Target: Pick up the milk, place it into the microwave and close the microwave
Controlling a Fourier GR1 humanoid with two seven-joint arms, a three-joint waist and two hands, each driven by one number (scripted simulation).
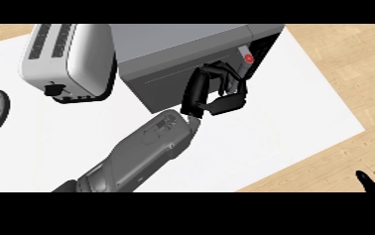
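Place: a kitchen.
Far middle: a grey microwave [176, 55] with a dark front and a red button on its control strip.
Far left: a white and silver toaster [70, 63] with slots on top.
Under both: a plain white counter [278, 125].
Right and far edges: a pale wood-grain surface [344, 70] borders the counter.

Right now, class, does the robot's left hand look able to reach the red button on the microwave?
Probably yes: the left robot hand is already at the front of the microwave, close below the red button, and nothing lies between them.
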